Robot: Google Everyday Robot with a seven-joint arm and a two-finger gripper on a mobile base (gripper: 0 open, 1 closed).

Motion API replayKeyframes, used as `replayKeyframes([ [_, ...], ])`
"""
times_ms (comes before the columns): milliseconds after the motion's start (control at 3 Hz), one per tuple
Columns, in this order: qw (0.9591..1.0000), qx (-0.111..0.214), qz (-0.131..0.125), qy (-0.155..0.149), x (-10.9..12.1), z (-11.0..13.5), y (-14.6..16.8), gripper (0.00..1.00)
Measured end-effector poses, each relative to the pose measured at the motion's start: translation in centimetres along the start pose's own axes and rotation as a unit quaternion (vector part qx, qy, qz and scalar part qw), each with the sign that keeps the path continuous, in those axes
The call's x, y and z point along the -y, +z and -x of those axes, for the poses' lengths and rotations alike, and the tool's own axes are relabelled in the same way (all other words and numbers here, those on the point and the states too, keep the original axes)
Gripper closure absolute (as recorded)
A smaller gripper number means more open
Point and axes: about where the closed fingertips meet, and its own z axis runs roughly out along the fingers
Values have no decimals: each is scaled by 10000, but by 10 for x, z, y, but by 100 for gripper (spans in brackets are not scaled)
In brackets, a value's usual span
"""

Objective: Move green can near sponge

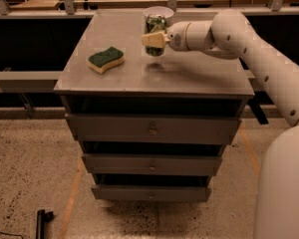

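The green can (155,36) hangs upright in the air above the grey cabinet top (189,73), its shadow on the surface below it. My gripper (154,39) is shut on the can, reaching in from the right on the white arm. The sponge (105,59), dark green on top with a pale yellow base, lies on the left part of the cabinet top, about a hand's width left of the can and a little nearer the front.
A white bowl (158,12) stands at the back edge of the cabinet top, right behind the can. The cabinet has three drawers (152,129) below. A dark rail and shelf run behind. My white arm (249,49) crosses the right side.
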Motion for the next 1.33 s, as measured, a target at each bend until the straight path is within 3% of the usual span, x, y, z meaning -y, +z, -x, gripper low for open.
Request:
replayKeyframes([
  [333, 9998, -93, 154, -58, -18, -12, 13, 83],
  [1000, 9968, 29, 698, -400, -51, -26, 50, 36],
  [1333, 9931, 60, 931, -707, -64, -24, 62, 5],
])
